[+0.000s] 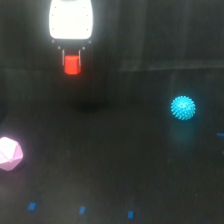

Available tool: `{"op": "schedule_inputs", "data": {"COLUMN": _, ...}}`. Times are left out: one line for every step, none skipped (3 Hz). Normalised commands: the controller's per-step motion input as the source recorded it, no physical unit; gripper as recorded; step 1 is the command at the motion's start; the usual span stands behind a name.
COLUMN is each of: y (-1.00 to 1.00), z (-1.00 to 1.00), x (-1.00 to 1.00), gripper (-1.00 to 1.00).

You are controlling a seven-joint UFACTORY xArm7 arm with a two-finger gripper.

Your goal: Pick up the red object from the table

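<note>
Red block [72, 64] held between the gripper's [72, 61] fingers at 11 o'clock, above the table [115, 170].

The blurred frame washes the white gripper body out; the thin fingers flanking the block barely show. The pink polyhedron [9, 153] at 9 o'clock is cut by the frame edge. The cyan ball [183, 107] sits at 3 o'clock, well apart. Open black surface fills the middle; blue tape marks [82, 210] line 6 o'clock.

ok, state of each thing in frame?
pincer: shut on the red object
red object: held, lifted off the table, upright
table: black, blue tape marks near the bottom edge
pink polyhedron: resting on table
cyan spiky ball: resting on table
</note>
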Motion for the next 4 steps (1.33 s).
{"op": "schedule_inputs", "data": {"y": -0.08, "z": -0.12, "x": -0.05, "gripper": -0.94}}
{"op": "schedule_inputs", "data": {"y": 0.04, "z": -0.14, "x": -0.09, "gripper": -1.00}}
{"op": "schedule_inputs", "data": {"y": -0.05, "z": -0.08, "x": -0.02, "gripper": -1.00}}
{"op": "schedule_inputs", "data": {"y": -0.51, "z": 0.54, "x": 0.53, "gripper": -1.00}}
